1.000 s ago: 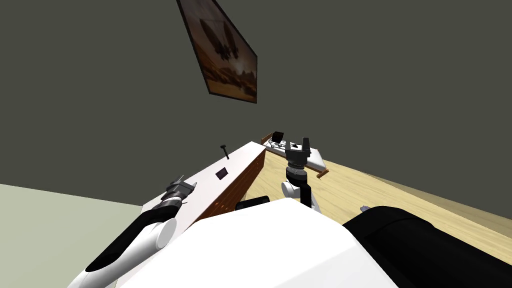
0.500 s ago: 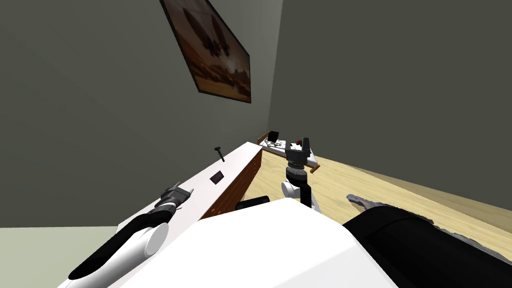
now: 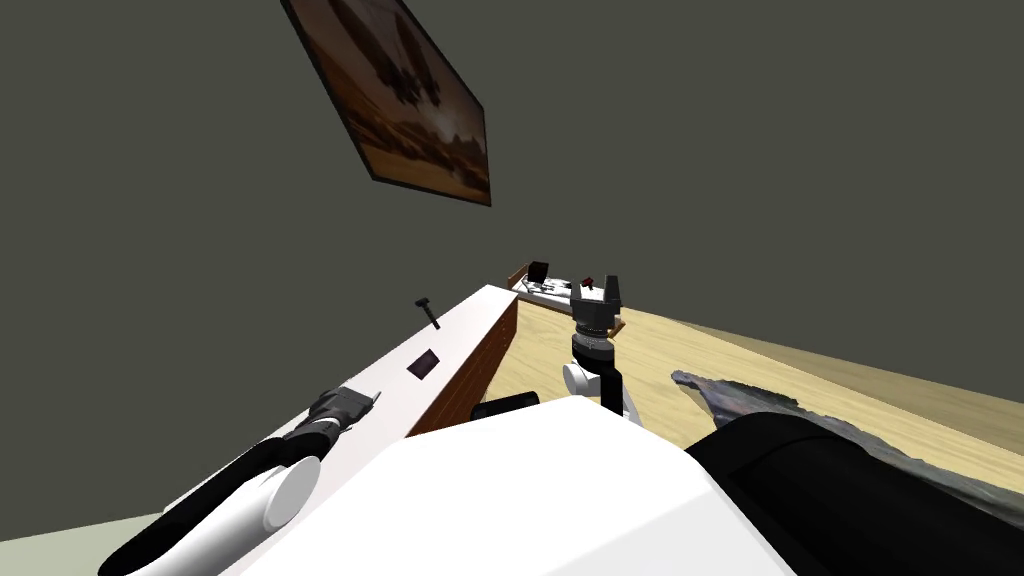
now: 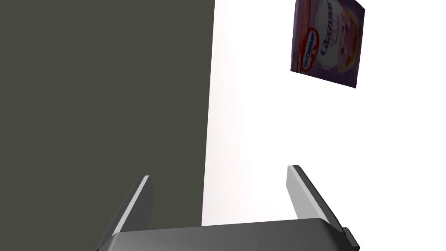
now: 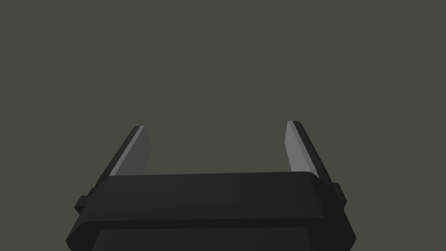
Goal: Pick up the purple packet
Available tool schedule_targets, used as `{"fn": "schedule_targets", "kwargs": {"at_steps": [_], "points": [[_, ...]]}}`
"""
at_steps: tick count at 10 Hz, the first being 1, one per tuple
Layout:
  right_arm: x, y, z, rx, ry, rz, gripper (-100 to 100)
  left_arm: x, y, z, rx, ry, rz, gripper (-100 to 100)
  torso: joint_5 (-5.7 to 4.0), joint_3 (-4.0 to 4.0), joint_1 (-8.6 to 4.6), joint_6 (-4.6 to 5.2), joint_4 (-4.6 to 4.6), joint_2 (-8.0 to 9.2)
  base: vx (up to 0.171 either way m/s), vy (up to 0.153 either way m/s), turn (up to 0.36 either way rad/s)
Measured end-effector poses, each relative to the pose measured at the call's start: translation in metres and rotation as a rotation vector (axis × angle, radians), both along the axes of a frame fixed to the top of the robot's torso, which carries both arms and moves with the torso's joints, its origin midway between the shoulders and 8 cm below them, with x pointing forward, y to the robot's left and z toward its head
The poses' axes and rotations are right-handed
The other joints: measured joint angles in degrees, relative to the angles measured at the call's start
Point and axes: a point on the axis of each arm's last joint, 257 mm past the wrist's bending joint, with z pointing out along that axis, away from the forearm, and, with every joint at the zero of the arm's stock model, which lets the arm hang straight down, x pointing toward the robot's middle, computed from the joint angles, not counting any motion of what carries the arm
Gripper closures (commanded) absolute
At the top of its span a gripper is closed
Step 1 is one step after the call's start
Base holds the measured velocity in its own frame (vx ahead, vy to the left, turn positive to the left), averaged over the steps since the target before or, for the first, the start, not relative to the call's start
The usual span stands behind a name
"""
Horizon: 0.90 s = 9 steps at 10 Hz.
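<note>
The left gripper [image 4: 219, 172], jaws released, hovered over the white counter [image 4: 261, 144]; the purple packet [image 4: 327, 43] lay ahead, apart. Right gripper [image 5: 216, 125] jaws likewise released.

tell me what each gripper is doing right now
Left gripper: open, empty, short of the purple packet on the white counter.
Right gripper: open, empty.

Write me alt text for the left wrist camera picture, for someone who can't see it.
A purple packet lies flat on a white countertop, some way ahead of the left gripper, whose two fingers stand open with nothing between them. A dark grey wall borders the countertop.
</note>
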Motion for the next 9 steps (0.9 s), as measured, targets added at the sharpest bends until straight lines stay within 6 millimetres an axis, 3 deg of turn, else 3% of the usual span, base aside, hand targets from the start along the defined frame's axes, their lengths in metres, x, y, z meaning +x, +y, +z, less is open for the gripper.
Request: {"fn": "schedule_targets", "kwargs": {"at_steps": [9], "points": [[0.000, 0.000, 0.000, 0.000, 0.000, 0.000, 0, -0.064, 0.020, -0.044, -0.188, 0.188, 0.150, -100, 0.00, -0.01, 0.01, -0.01, 0.00, -0.02, 0.020, 0.010, -0.180]]}}
